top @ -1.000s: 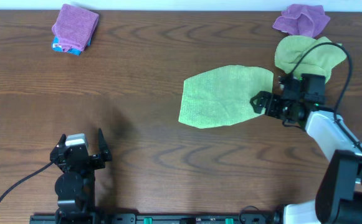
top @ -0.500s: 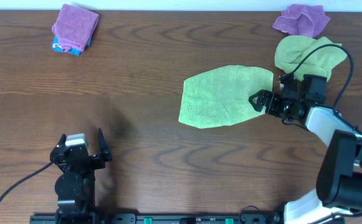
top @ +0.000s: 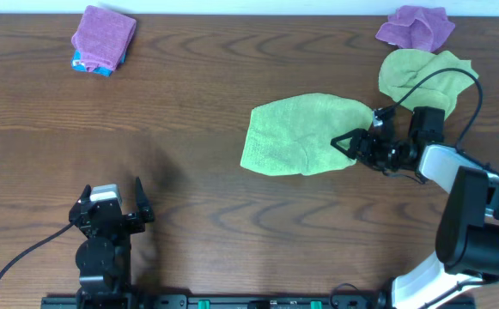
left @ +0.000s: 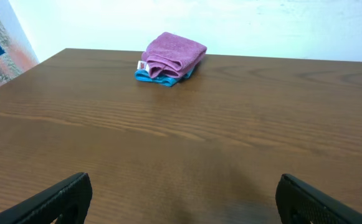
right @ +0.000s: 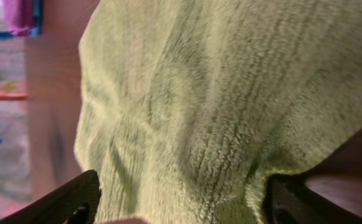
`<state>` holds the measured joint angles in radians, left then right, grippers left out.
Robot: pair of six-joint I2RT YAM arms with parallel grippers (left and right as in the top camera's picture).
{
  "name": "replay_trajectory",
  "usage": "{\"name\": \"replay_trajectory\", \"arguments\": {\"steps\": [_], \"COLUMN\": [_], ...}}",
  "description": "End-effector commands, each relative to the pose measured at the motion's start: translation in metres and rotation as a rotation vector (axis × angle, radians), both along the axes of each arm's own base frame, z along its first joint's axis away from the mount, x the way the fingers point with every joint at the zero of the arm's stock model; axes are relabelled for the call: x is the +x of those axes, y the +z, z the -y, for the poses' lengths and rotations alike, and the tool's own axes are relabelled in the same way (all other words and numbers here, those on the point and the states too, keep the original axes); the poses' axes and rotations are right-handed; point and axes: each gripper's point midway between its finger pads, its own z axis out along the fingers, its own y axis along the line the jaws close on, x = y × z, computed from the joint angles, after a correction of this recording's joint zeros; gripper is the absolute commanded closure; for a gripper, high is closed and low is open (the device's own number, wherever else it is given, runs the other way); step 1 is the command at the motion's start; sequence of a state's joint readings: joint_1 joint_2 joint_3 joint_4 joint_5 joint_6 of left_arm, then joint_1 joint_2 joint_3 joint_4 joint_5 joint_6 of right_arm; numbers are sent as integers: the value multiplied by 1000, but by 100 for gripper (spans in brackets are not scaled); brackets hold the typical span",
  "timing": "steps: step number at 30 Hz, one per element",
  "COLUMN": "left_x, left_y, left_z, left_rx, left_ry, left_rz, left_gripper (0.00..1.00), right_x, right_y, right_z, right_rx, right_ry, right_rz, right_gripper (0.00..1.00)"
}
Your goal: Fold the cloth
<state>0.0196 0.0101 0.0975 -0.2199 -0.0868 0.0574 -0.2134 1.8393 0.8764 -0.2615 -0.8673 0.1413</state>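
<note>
Since the earlier overhead frames, the right gripper has been advanced leftward. The light-green microfibre cloth has been shifted slightly left with it, and a shallow ridge has been raised near its right edge. The cloth is located right of centre on the dark wooden worktop and is spread in a single layer. No fold has been completed. In the right wrist view the fingers are seen apart, with the bunched cloth edge lying between them; a closed grip is not shown. The left gripper is parked at the near left, well apart from the cloth, with its fingers spread wide. The task is judged to be at its opening step: the edge remains to be clamped, lifted and carried across to the left edge.
</note>
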Motion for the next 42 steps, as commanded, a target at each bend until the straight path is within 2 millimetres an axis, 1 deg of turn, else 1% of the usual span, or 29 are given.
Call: {"name": "replay_trajectory", "arguments": {"steps": [1,2,4,6,9,11,12,13,14,15,17,19,22,24,25,28,29,30,32,33,34,35,37,38,39,40,42], "left_x": [-1,-1,-1,-1,-1,-1,-1,-1,-1,-1,-1,-1,-1,-1,-1,-1,-1,-1,-1,-1,-1,-1,-1,-1,-1,-1,-1], "left_y": [-14,-14,-14,-14,-14,-14,-14,-14,-14,-14,-14,-14,-14,-14,-14,-14,-14,-14,-14,-14,-14,-14,-14,-14,-14,-14,-14], "left_z": [-4,-4,-4,-4,-4,-4,-4,-4,-4,-4,-4,-4,-4,-4,-4,-4,-4,-4,-4,-4,-4,-4,-4,-4,-4,-4,-4], "left_rx": [17,17,17,17,17,17,17,17,17,17,17,17,17,17,17,17,17,17,17,17,17,17,17,17,17,17,17], "left_ry": [20,20,20,20,20,20,20,20,20,20,20,20,20,20,20,20,20,20,20,20,20,20,20,20,20,20,20], "left_rz": [-32,-32,-32,-32,-32,-32,-32,-32,-32,-32,-32,-32,-32,-32,-32,-32,-32,-32,-32,-32,-32,-32,-32,-32,-32,-32,-32], "left_gripper": [5,5,5,5,5,5,5,5,5,5,5,5,5,5,5,5,5,5,5,5,5,5,5,5,5,5,5], "right_x": [3,5,9,15,26,35,40,43,44,42,34,24,4,-9,-10,-8,-7,-6,-5,-4,-3,-1,1,3,5,5,1], "right_y": [27,33,53,78,109,121,121,117,110,97,83,75,58,49,49,50,50,50,52,54,58,63,76,84,91,95,101], "right_z": [-15,-16,-18,-20,-17,-11,-5,1,8,17,24,23,28,31,31,28,26,24,19,17,15,12,8,7,7,7,7], "right_rx": [134,148,177,194,162,111,77,45,10,-47,-104,-135,-207,-241,-243,-248,-254,-260,-263,-263,-263,-267,-283,-296,-314,-327,-352], "right_ry": [41,45,54,72,75,49,23,-9,-48,-89,-109,-84,-61,-51,-45,-35,-27,-22,-3,4,10,20,46,53,51,51,50], "right_rz": [41,54,94,156,250,285,283,261,226,171,107,71,-16,-73,-76,-60,-55,-53,-42,-37,-32,-23,17,43,62,77,86], "right_gripper": [21,22,22,23,20,18,18,17,17,17,17,19,21,22,24,36,42,52,78,87,87,81,57,47,42,41,42]}}
